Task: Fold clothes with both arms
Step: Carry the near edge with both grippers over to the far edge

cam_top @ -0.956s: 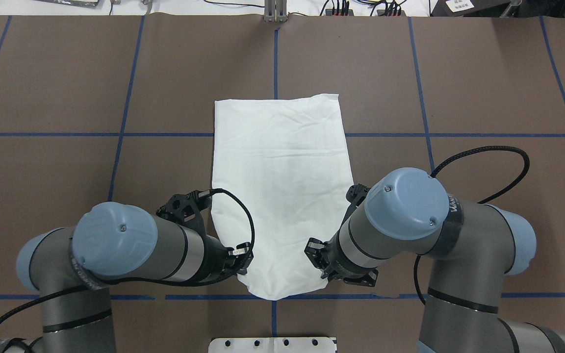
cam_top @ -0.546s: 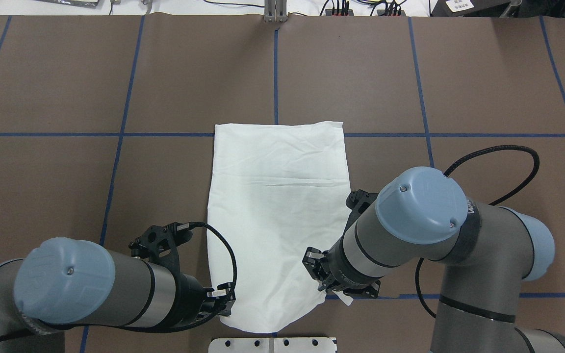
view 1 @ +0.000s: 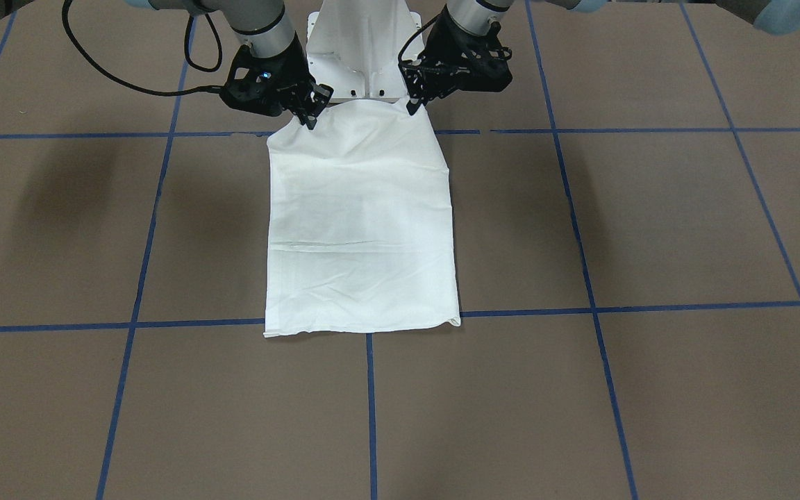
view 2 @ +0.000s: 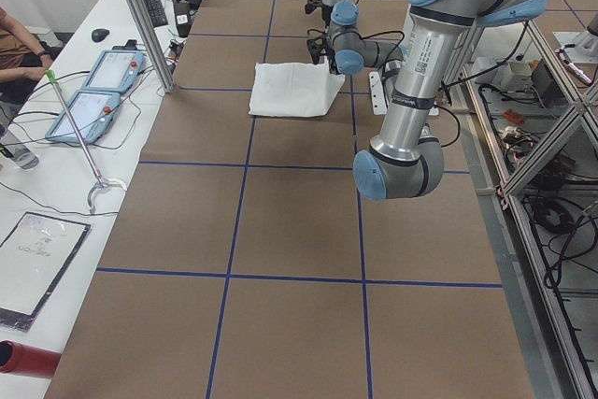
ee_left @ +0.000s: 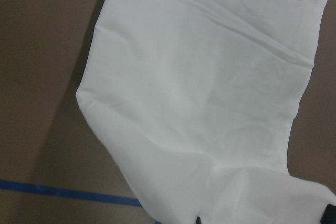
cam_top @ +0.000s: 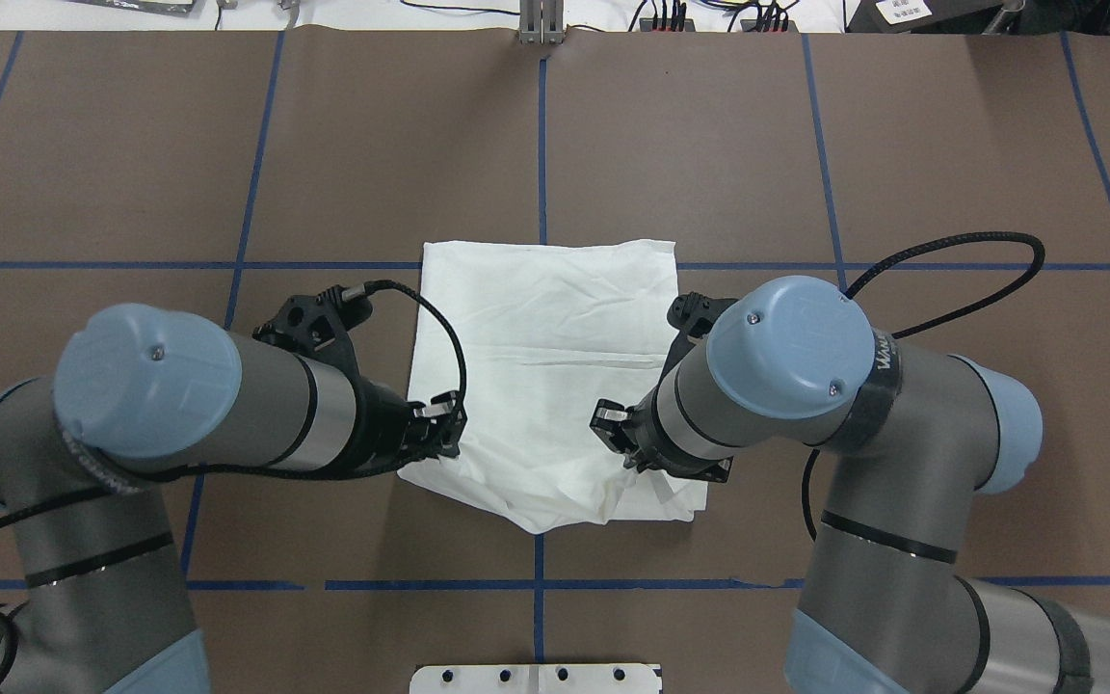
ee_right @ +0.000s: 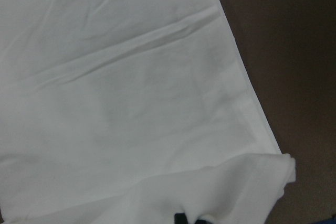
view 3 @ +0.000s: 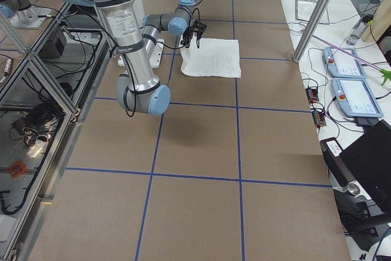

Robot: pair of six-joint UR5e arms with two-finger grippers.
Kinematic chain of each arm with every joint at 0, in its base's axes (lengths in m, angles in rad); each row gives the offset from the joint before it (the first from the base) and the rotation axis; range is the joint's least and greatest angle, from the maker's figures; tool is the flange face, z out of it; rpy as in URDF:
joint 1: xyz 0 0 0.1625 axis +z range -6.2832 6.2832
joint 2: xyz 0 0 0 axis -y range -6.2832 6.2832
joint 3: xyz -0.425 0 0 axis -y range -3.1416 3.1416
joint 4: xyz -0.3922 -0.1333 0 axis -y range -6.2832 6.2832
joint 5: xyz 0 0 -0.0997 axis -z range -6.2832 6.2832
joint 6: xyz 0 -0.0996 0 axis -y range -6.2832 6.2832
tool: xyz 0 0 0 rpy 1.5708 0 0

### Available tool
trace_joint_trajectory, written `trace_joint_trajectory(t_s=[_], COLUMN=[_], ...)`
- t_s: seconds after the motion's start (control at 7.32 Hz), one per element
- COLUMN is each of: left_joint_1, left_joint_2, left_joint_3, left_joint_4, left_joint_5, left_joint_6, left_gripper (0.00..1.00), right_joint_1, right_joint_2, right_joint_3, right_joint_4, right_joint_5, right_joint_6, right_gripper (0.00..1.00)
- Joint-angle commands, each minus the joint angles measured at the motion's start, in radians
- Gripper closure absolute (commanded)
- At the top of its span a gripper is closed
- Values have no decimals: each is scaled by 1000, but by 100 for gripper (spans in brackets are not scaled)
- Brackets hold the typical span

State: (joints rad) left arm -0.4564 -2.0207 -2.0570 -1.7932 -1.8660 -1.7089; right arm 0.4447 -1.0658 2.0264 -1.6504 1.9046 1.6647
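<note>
The white shirt (cam_top: 545,318) lies folded into a long rectangle on the brown table; it also shows in the front-facing view (view 1: 362,208). No print or neck label shows. My left gripper (cam_top: 441,439) is shut on the near left corner of the shirt, and my right gripper (cam_top: 621,445) is shut on the near right corner. Both hold that near edge lifted above the table, and the cloth sags between them. In the front-facing view the right gripper (view 1: 310,114) is on the left and the left gripper (view 1: 412,104) on the right. Both wrist views are filled with the cloth (ee_left: 199,77) (ee_right: 131,77).
The white pedestal base (cam_top: 536,678) stands at the near table edge between the arms. Blue tape lines (cam_top: 540,135) cross the brown table. A desk with tablets (view 2: 103,81) and a metal post (view 2: 140,16) runs along the far side.
Both grippers first dragged the shirt toward the robot, then lifted its near edge and carried it forward over the shirt. The far edge now lies closer to the robot than one second ago.
</note>
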Motion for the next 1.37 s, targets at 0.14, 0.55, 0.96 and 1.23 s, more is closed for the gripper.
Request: trace_joint_trajectory(t_s=[0.14, 0.55, 0.96, 1.23], left_joint_1=[-128, -185, -237, -237], left_joint_2=[-29, -119, -138, -206], left_joint_3=[132, 315, 394, 500], left_joint_4=[-89, -180, -213, -262], left_joint_5=[-30, -30, -30, -30], left_joint_6=[14, 15, 64, 63], left_gripper=[100, 100, 100, 100], right_joint_1=[146, 181, 242, 249], right_joint_2=[56, 211, 214, 278], right_joint_3=[-99, -343, -416, -480], right_joint_4=[1, 118, 162, 164], right_joint_5=[-4, -2, 37, 48], right_joint_6=[-126, -122, -126, -126], right_gripper=[100, 100, 100, 100])
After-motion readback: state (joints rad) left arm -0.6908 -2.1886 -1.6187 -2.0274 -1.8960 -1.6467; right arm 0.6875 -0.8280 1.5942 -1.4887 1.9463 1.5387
